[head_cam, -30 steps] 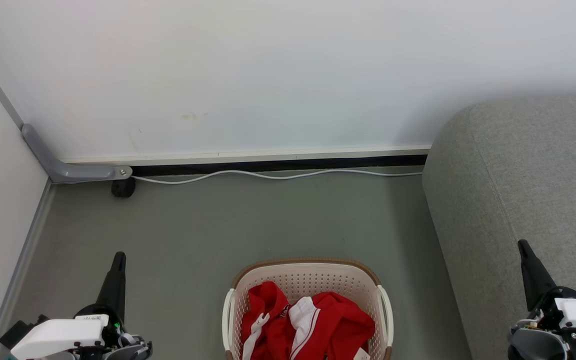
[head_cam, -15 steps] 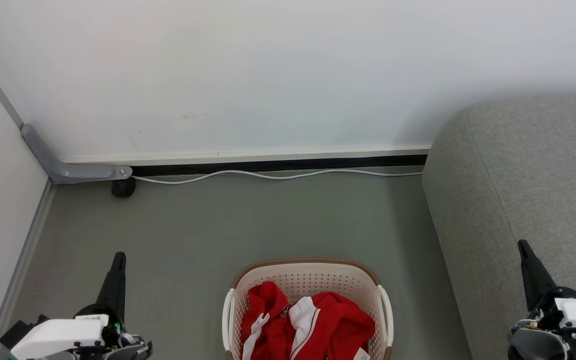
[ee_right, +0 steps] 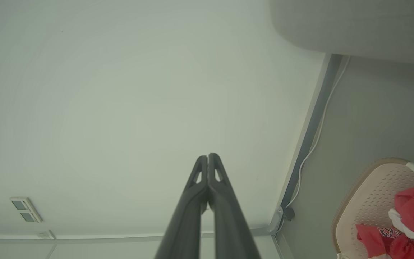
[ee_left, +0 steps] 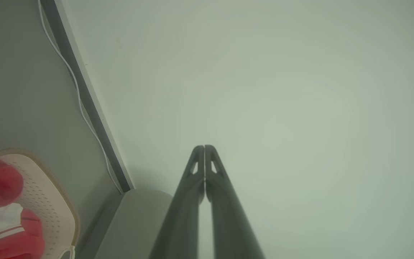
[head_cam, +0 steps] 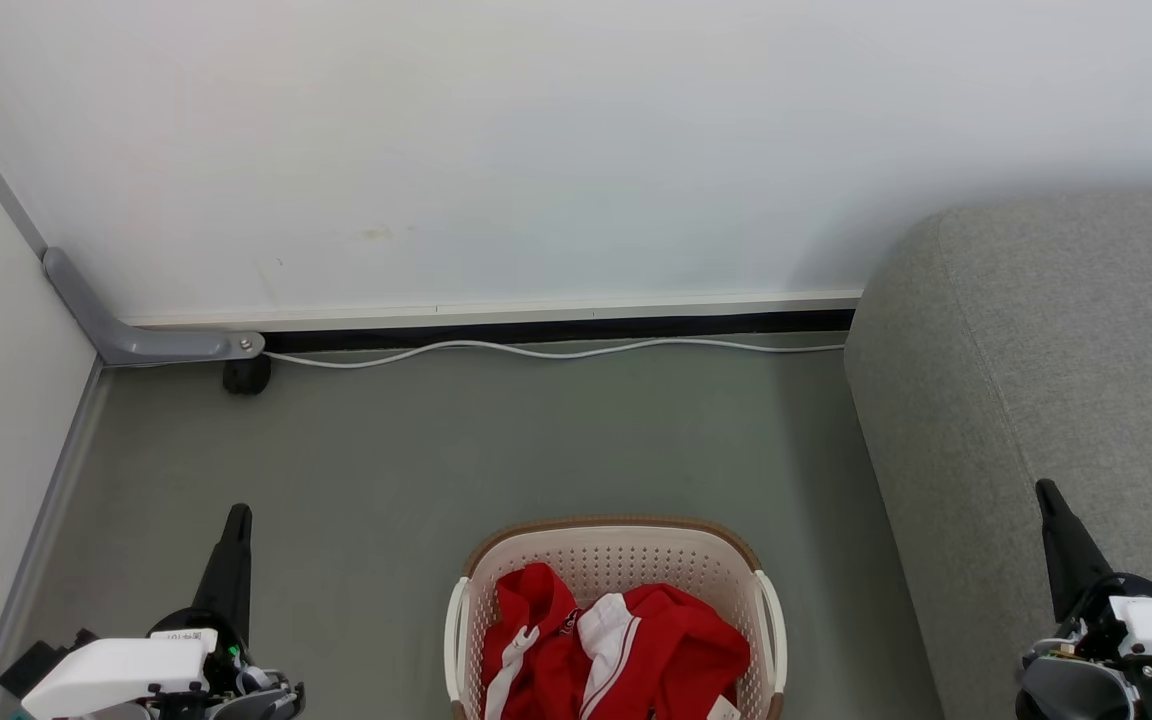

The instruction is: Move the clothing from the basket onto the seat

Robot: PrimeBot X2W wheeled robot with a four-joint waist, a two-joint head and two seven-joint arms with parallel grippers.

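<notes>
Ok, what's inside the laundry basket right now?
Bunched red clothing with white panels and a small white tag lies in the basket. It covers the bottom, so anything underneath is hidden.

Both arms sit low, one at each bottom corner of the head view. The left tool has its two dark fingers pressed flat together, pointing up and forward, gripping nothing. The right tool is the same deal: fingers squeezed tight, tips touching, empty.
</notes>
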